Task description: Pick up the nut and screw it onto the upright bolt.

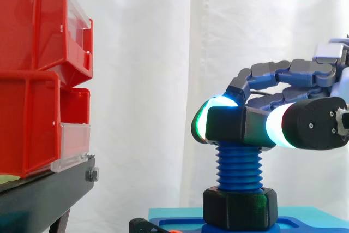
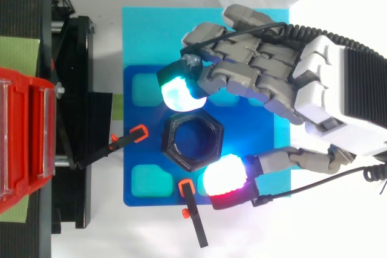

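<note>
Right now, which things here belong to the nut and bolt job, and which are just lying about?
Job: nut pinched in the hand; upright bolt; lower nut at the bolt's foot; blue base.
Lying about: red bins; black stand.

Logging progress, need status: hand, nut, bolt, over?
Hand pinching nut between pads. Nut atop upright bolt, thread bare below. Second nut at bolt's base; nothing blocking.
</note>
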### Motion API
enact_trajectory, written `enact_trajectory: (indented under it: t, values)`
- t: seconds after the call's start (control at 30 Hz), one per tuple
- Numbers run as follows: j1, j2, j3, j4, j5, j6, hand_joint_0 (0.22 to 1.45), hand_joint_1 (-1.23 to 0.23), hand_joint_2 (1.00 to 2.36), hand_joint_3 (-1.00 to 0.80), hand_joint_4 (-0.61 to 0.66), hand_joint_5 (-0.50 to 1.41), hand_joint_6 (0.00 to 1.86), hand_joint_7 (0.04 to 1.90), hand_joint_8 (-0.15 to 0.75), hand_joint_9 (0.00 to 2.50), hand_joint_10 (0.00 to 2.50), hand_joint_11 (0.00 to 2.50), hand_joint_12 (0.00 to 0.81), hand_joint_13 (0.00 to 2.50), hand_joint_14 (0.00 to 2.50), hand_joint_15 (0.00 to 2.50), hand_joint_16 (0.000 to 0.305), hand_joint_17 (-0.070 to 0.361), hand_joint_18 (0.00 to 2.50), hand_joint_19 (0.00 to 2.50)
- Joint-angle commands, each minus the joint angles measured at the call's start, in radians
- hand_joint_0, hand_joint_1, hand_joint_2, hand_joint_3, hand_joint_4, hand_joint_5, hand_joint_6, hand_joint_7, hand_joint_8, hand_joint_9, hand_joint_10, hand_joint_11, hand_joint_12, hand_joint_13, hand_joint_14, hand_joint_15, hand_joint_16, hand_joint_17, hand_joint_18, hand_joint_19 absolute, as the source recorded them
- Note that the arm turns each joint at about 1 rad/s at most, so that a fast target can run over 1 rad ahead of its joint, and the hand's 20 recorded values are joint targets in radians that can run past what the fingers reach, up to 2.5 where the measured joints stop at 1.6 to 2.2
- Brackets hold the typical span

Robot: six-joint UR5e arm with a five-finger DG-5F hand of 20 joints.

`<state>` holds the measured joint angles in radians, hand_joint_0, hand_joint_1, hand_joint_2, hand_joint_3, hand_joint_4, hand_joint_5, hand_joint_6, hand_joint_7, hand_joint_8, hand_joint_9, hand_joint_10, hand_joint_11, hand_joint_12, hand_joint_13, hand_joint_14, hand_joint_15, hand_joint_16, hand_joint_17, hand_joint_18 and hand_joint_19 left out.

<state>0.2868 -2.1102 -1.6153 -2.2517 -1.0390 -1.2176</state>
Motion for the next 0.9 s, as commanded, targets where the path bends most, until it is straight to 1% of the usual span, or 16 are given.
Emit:
enact_trajectory:
  t: [0.0,0.07,0.1,0.13,0.17,0.3,0.4,0.87]
  values:
    - [0.000,-0.019,0.000,0.003,-0.003,0.001,0.53,-0.66,1.00,-0.50,0.27,-0.20,0.50,1.03,0.299,0.43,0.00,0.00,0.372,0.43,0.00,0.00,0.046,0.104,0.31,0.00]
    - [-0.005,-0.024,0.000,0.006,-0.004,0.003,0.53,-0.66,1.00,-0.50,0.28,-0.20,0.50,1.03,0.300,0.43,0.00,0.00,0.372,0.43,0.00,0.00,0.046,0.104,0.31,0.00]
    - [-0.006,-0.048,0.005,0.015,-0.004,0.006,0.53,-0.66,1.00,-0.50,0.27,-0.20,0.50,1.03,0.300,0.43,0.00,0.00,0.373,0.43,0.00,0.00,0.046,0.104,0.31,0.00]
    - [-0.006,-0.051,0.011,0.020,-0.004,0.009,0.53,-0.66,1.00,-0.50,0.28,-0.20,0.50,1.03,0.299,0.43,0.00,0.00,0.372,0.43,0.00,0.00,0.046,0.104,0.31,0.00]
    - [-0.008,-0.050,0.018,0.018,-0.003,0.015,0.53,-0.66,1.00,-0.50,0.28,-0.20,0.50,1.03,0.299,0.43,0.00,0.00,0.372,0.42,0.00,0.00,0.046,0.104,0.31,0.00]
    - [-0.006,-0.050,0.026,0.006,-0.003,0.020,0.53,-0.66,1.00,-0.50,0.27,-0.20,0.50,1.02,0.300,0.43,0.00,0.00,0.372,0.42,0.00,0.00,0.046,0.104,0.31,0.00]
    - [-0.008,-0.050,0.034,-0.019,-0.004,0.020,0.53,-0.66,1.00,-0.50,0.27,-0.20,0.50,1.02,0.299,0.43,0.00,0.00,0.372,0.43,0.00,0.00,0.046,0.104,0.31,0.00]
    - [-0.009,-0.050,0.034,-0.028,-0.006,0.020,0.53,-0.67,1.00,-0.50,0.27,-0.20,0.50,1.03,0.300,0.43,0.00,0.00,0.373,0.42,0.00,0.00,0.046,0.104,0.31,0.00]
